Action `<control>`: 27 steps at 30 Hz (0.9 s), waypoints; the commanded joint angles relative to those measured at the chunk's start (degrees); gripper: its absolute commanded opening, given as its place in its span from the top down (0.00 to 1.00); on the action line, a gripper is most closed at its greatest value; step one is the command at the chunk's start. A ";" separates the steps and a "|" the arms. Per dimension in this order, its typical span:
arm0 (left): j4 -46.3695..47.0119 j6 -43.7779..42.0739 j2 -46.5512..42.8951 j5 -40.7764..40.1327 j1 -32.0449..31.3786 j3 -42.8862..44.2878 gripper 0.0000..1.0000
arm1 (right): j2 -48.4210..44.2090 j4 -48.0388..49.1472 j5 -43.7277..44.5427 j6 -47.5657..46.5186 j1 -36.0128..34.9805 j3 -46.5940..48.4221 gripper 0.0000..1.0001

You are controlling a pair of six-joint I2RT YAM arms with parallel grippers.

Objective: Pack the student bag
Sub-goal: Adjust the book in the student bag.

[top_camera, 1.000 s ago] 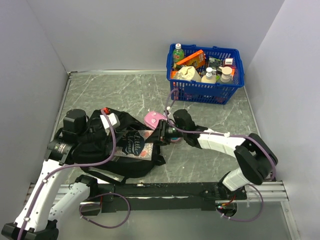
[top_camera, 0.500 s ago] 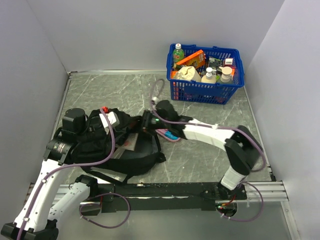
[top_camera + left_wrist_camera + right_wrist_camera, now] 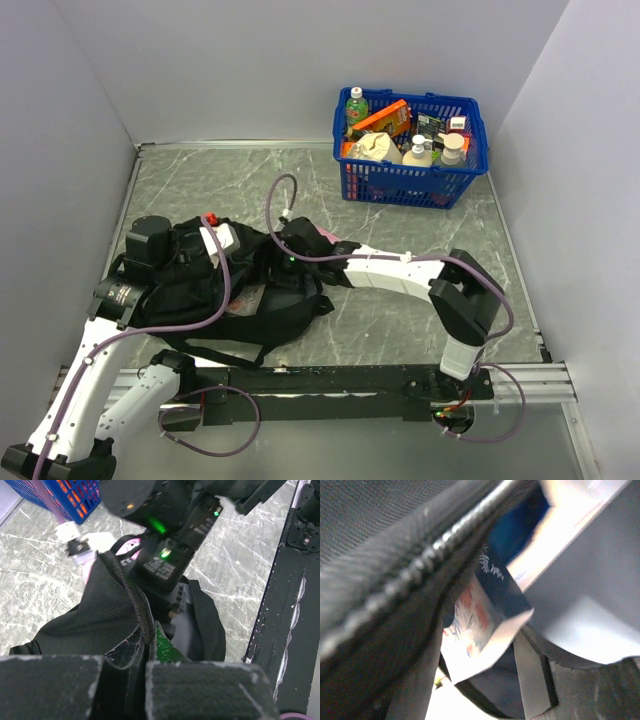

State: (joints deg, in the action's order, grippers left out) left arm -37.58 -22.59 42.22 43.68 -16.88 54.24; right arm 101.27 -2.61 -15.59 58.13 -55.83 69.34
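Since a second ago the right arm point(image 3: 390, 270) has swung left across the surface point(image 3: 420, 230). The book point(image 3: 485, 610) that lay on top of the bag point(image 3: 200, 295) is now down inside its mouth.

Nearest the bases, the left arm point(image 3: 90, 370) rises to the bag's left side. Its wrist view shows the left jaws pressed together on the woven rim point(image 3: 135, 605) of the opening, pulling it up like a tent flap. The bag itself slumps on the near left part of the surface, with its mouth turned toward the right arm.

The right wrist is buried in that mouth. Its own camera shows the zip point(image 3: 415, 555) running close overhead, with the book's blue cover and white page edges just under it. The right jaws are no longer pinching the book; they have let go.

The step in hand looks like seating the book. To do it well:

- **Left hold:** it should stay firm and high, because a sagging rim would close the zip line onto the wrist.
- **Book:** it wants to go flat along the inner wall and fully past the zip before the right arm leaves.
- **Way out:** the right arm should back out along the line it came in on, jaws well spread, so that nothing drags the book back or snags the lining.

Far back on the right, well apart from the bag, stands the blue basket point(image 3: 470, 182) of groceries.
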 commanded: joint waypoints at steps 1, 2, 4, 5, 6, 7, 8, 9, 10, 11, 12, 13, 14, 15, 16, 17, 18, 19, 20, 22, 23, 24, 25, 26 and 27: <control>6.03 0.71 -1.26 3.96 -0.69 1.57 0.99 | -6.69 -0.73 4.78 -4.77 0.55 -4.47 0.33; 6.03 0.70 -1.26 3.87 -0.69 1.57 0.99 | -7.40 -0.21 4.78 -4.95 0.55 -6.65 0.32; 5.94 0.79 -1.35 3.87 -0.69 1.40 0.99 | -9.68 1.29 4.79 -5.48 0.90 -9.21 0.33; 5.94 0.71 -1.35 3.78 -0.69 1.31 0.99 | -10.48 2.42 4.35 -5.83 0.81 -11.49 0.35; 5.68 0.70 -1.35 3.69 -0.69 1.31 0.99 | -12.31 5.22 4.00 -6.18 0.81 -12.99 0.38; 5.77 0.70 -1.43 3.69 -0.69 1.31 0.99 | -12.94 6.81 3.99 -5.84 0.81 -14.48 0.48; 5.77 0.79 -1.44 3.69 -0.69 1.22 0.99 | -13.38 9.27 4.43 -5.14 0.81 -16.76 0.53; 5.85 0.88 -1.44 3.69 -0.69 1.31 0.99 | -13.12 10.60 4.08 -4.61 0.81 -17.65 0.58; 5.85 1.05 -1.35 3.69 -0.69 1.40 0.99 | -12.51 11.13 3.82 -4.26 0.90 -17.66 0.67; 5.68 0.97 -1.43 3.60 -0.69 1.57 0.99 | -11.90 11.22 3.47 -4.34 0.73 -17.14 0.71; 5.59 0.88 -1.26 3.60 -0.69 1.83 0.99 | -10.32 11.23 2.86 -4.34 0.73 -16.44 0.76; 5.33 0.71 -1.26 3.52 -0.69 2.01 0.99 | -9.70 11.83 2.59 -4.34 0.64 -15.56 0.83; 5.24 0.62 -1.17 3.52 -0.69 2.10 0.99 | -9.26 12.71 2.24 -4.34 0.64 -15.38 0.85; 5.24 0.53 -1.08 3.52 -0.69 2.10 0.99 | -8.56 15.33 1.97 -4.34 0.55 -15.29 0.87; 5.24 0.70 -1.00 3.52 -0.69 2.10 0.99 | -8.38 16.49 1.71 -4.25 0.46 -15.11 0.92; 5.33 0.70 -1.00 3.60 -0.69 2.01 0.99 | -8.11 17.46 1.62 -4.25 0.38 -14.94 0.95; 5.41 0.70 -0.91 3.60 -0.69 1.93 0.99 | -7.59 17.99 1.79 -4.16 0.37 -14.59 0.98; 5.59 0.79 -0.91 3.69 -0.69 1.84 0.99 | -7.15 17.99 2.41 -4.08 0.37 -13.54 1.00; 5.68 0.79 -0.91 3.69 -0.69 1.84 0.99 | -6.62 18.25 2.59 -3.90 0.37 -12.83 1.00; 5.85 0.70 -0.91 3.78 -0.69 1.66 0.99 | -4.69 17.38 3.03 -3.20 0.38 -10.38 1.00; 5.85 0.79 -0.82 3.87 -0.69 1.66 0.99 | -3.99 17.73 2.94 -2.67 0.37 -9.84 1.00; 5.85 0.79 -0.82 3.95 -0.69 1.75 0.99 | -3.11 18.16 3.20 -2.15 0.46 -9.49 1.00; 5.77 0.62 -0.91 3.96 -0.78 1.75 0.99 | -2.75 19.13 3.55 -1.01 0.55 -9.05 1.00; 5.42 0.36 -0.82 4.04 -0.78 1.84 0.99 | -2.49 19.83 4.51 -0.22 0.72 -8.79 1.00; 5.42 0.27 -0.99 3.96 -0.78 1.84 0.99 | -1.53 20.97 4.52 0.92 0.99 -8.70 1.00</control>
State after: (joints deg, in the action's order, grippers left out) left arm -37.58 -22.63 42.22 43.68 -16.97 54.24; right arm 97.76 11.77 -12.88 55.35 -55.24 57.49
